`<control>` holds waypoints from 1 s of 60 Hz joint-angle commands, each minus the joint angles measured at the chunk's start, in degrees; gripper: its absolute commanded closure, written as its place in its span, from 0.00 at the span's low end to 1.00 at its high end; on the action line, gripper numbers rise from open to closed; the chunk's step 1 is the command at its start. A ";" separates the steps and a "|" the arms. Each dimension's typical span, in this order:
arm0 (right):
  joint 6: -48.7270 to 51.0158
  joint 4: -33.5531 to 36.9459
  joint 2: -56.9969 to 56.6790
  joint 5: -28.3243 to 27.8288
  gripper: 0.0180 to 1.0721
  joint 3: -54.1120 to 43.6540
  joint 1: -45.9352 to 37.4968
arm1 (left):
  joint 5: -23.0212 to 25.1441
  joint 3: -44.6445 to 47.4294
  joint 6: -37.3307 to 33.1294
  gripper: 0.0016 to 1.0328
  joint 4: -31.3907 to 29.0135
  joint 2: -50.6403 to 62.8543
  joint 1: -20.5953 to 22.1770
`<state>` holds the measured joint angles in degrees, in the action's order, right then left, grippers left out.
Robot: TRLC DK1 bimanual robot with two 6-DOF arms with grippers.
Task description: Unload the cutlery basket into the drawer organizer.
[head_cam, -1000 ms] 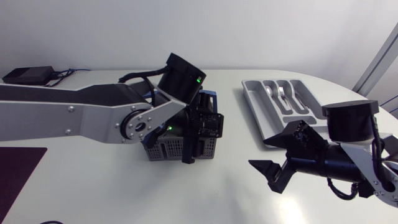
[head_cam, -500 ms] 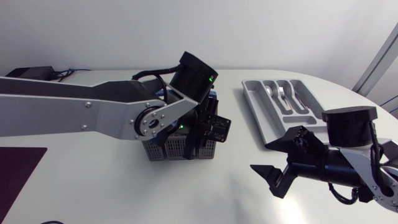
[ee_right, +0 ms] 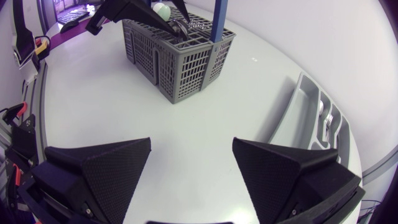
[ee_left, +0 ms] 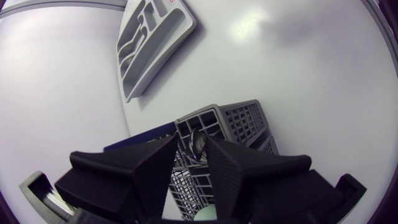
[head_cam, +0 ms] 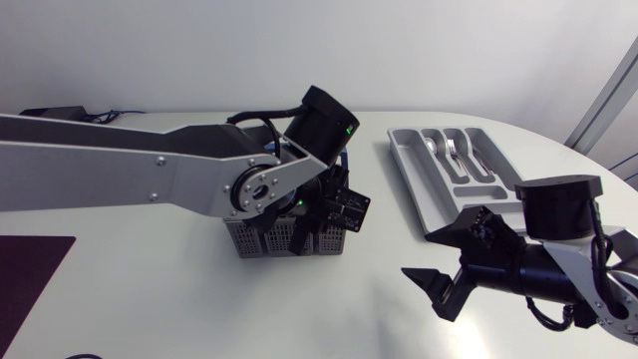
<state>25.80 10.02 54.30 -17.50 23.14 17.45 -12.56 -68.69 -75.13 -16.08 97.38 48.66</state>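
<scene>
Over the grey perforated plastic cutlery basket (head_cam: 267, 237), my left gripper (ee_left: 191, 149) hangs with its fingers slightly parted, just above a compartment holding metal cutlery (ee_right: 183, 26). My right gripper (ee_right: 191, 154) is spread wide over the white table (head_cam: 150, 289), near the grey moulded drawer organizer (head_cam: 429, 206), well apart from the basket.

Your cutlery basket (head_cam: 284, 239) is a grey plastic grid box with a blue upright handle (ee_right: 221, 18). It stands upright near the middle of the table. Metal cutlery (ee_right: 180, 26) stands in its compartments, though you cannot tell the pieces apart. Your drawer organizer (head_cam: 411, 184) is a light grey tray of long compartments. It lies flat near the table's far right edge, slanted to that edge and well apart from the basket. A fork (head_cam: 451, 150) and what looks like a spoon (head_cam: 431, 146) lie in its far compartments.
</scene>
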 commanded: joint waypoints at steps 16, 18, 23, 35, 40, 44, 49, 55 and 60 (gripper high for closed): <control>1.09 -1.76 0.36 0.27 0.09 -2.22 -0.49 | -1.68 -3.12 -2.12 0.83 -1.59 2.46 0.20; 1.09 -1.85 0.45 0.27 0.09 -2.22 -0.49 | -1.86 -3.30 -2.12 0.85 -1.68 2.64 0.20; 1.27 -2.02 0.54 0.27 0.09 -2.31 -0.49 | -2.21 -3.82 -2.12 0.86 -2.91 2.90 0.29; 1.44 -3.08 1.51 0.18 0.09 -2.57 -0.93 | -3.70 -5.93 -1.07 0.89 -6.95 4.92 0.47; 1.44 -3.34 1.68 0.18 0.09 -2.74 -0.93 | -3.70 -6.81 -0.54 0.90 -8.36 5.27 0.55; 1.44 -3.34 1.77 0.18 0.09 -2.74 -0.93 | -3.70 -7.16 -0.45 0.91 -8.36 5.27 0.55; 1.44 -3.34 1.77 0.09 0.09 -2.74 -0.93 | -3.70 -7.25 -0.28 0.91 -8.27 4.92 0.73; 1.44 -3.43 1.68 0.18 0.09 -2.74 -0.93 | -3.70 -7.08 -0.19 0.92 -8.18 4.04 0.82; 1.44 -3.34 1.68 0.18 0.09 -2.66 -0.93 | -3.70 -6.81 -0.19 0.92 -8.09 3.08 1.17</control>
<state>26.20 7.38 55.20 -17.50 22.35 16.75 -16.01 -74.76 -75.07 -22.87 101.16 48.97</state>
